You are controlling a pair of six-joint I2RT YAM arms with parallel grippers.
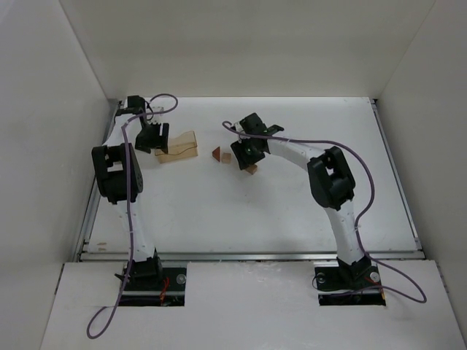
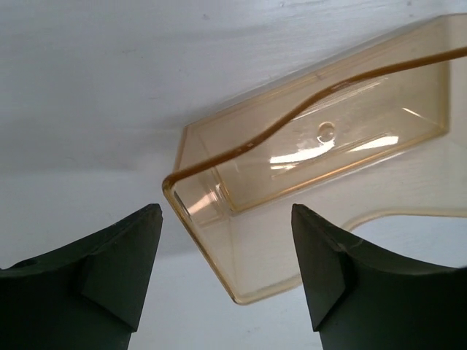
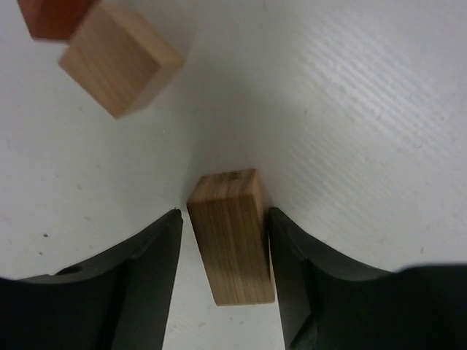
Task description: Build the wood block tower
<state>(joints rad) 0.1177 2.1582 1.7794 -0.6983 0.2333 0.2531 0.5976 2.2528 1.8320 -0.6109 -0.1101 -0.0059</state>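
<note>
Counted three wood blocks [image 1: 227, 157], two hands and one amber tray [image 2: 328, 146] on the tabletop [image 1: 292, 211].
Found the right hand [image 3: 224, 213] narrow around a tan cuboid [image 3: 232, 240], grip impossible to tell; spotted a tan cube [image 3: 120, 58] and reddish-brown roof piece [image 3: 51, 16] side by side at 11 o'clock in its wrist view; saw the left hand [image 2: 227, 211] spread wide before the tray.

Three wooden blocks sit on the tabletop [image 1: 292, 211]: two tan, a cube [image 3: 120, 58] and a cuboid [image 3: 232, 233], plus one reddish-brown triangular piece [image 1: 217, 153]. One clear amber tray [image 2: 248, 248]. Two arms: left arm [image 1: 117, 175], right arm [image 1: 332, 182]
</note>
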